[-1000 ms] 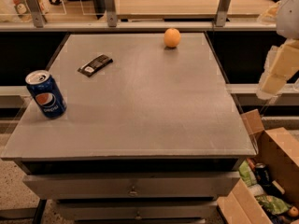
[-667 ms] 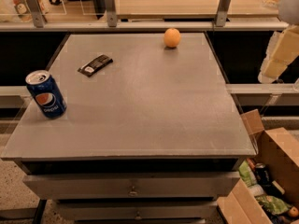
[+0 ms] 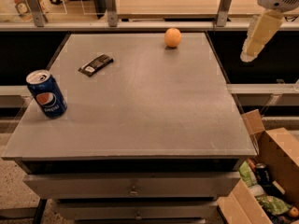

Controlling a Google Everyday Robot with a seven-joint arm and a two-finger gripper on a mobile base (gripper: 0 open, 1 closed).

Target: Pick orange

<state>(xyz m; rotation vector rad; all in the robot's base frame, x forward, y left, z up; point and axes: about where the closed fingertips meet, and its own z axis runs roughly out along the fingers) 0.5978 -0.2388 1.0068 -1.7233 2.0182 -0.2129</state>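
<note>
orange (image 3: 173, 37): rests on the grey table (image 3: 140, 120) near the far edge, at about 1 o'clock from the table centre, touching no other item. gripper (image 3: 248, 55): hangs beyond the table's right side, at 3 o'clock from the orange and well apart from it. whether it is spread or closed cannot be determined. blue pepsi can (image 3: 46, 94): upright at 9 o'clock, near the left edge. dark flat packet (image 3: 96, 65): at 10 o'clock, between can and orange. open cardboard box (image 3: 280, 148): below table level at 4 o'clock.

Orange-coloured orange (image 3: 173, 37), blue Pepsi can (image 3: 46, 94), grey table (image 3: 140, 120), cream pincer (image 3: 249, 53) at upper right.
</note>
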